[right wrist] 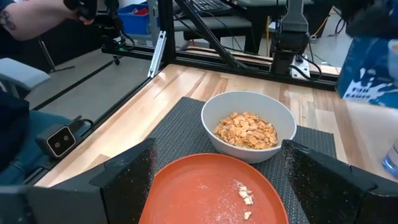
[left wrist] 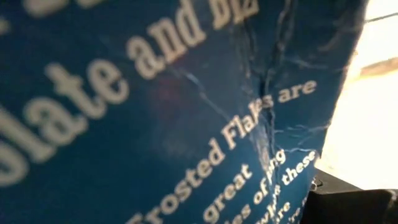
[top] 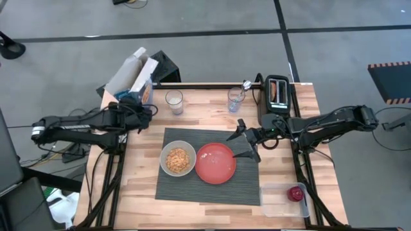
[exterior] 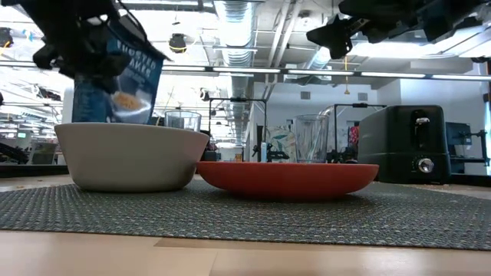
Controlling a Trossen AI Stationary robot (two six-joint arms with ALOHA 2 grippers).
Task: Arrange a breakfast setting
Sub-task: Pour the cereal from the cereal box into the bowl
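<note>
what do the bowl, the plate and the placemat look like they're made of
The bowl looks like matte pale ceramic, or maybe melamine: thick, smooth and opaque. The plate is smooth red-orange with a soft sheen, so glazed ceramic or plastic. The placemat looks like woven vinyl or a similar synthetic: dark grey with a fine ribbed weave.

Red-orange plate (top: 216, 163), grey ribbed placemat (top: 192, 186)

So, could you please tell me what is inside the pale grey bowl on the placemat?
The pale grey round bowl holds a heap of golden-brown cereal flakes. The flakes cover the bowl's bottom, so anything beneath them cannot be seen.
</note>
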